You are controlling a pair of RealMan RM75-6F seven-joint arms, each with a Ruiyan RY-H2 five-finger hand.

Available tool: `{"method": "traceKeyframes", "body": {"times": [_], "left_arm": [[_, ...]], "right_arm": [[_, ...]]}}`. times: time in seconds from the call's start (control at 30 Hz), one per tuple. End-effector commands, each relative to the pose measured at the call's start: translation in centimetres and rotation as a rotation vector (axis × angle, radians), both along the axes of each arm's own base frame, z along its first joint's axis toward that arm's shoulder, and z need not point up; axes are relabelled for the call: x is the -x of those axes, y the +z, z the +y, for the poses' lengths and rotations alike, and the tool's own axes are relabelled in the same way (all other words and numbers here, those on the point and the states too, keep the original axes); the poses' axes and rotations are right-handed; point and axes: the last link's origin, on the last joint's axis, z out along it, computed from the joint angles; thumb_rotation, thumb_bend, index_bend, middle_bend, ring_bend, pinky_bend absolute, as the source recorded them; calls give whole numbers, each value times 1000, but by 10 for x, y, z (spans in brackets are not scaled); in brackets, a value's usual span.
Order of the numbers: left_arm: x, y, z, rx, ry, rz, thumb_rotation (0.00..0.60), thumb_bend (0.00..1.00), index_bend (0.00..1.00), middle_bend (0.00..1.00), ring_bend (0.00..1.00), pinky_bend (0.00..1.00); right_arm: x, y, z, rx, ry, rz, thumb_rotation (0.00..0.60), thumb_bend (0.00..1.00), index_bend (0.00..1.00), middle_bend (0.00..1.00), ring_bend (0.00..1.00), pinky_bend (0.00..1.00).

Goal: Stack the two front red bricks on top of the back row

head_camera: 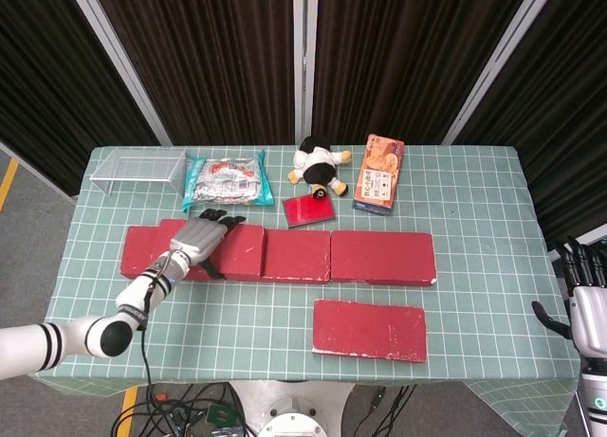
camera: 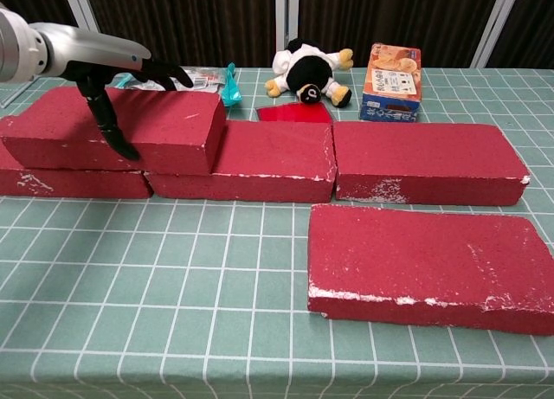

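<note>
Stacked brick [camera: 121, 129] gripped by left hand [head_camera: 201, 235] fingers [camera: 104, 118]; right hand [head_camera: 590, 309], head view only, fingers spread.

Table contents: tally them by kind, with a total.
Red bricks: 5
Plush toy: 1
Snack box: 1
Foil packet: 1
Clear rack: 1
Small red card: 1
Total: 10

I'm reaching my left arm forward and inward from the lower left, and my left hand [head_camera: 201, 238] is gripping a brick [camera: 121, 131], fingers [camera: 164, 70] lying over its top and thumb pressing its front face. I'm keeping my right hand [head_camera: 588, 309] off at the far right edge, level, fingers pointing forward and holding nothing.
</note>
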Motion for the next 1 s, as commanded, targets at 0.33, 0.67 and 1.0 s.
{"method": "traceKeyframes", "body": {"times": [0.33, 0.67, 1.0], "left_arm": [[3, 0, 3, -10, 11, -8, 600, 46, 52, 226, 0, 0], [2, -2, 4, -10, 21, -14, 600, 46, 52, 226, 0, 0], [5, -2, 5, -11, 39, -5, 600, 46, 52, 222, 0, 0]], "right_arm": [[1, -3, -2, -15, -12, -1, 600, 160, 0, 0, 0, 0], [1, -5, -2, -21, -14, 5, 600, 161, 0, 0, 0, 0], [3, -6, -3, -24, -20, 2, 600, 162, 0, 0, 0, 0]]}}
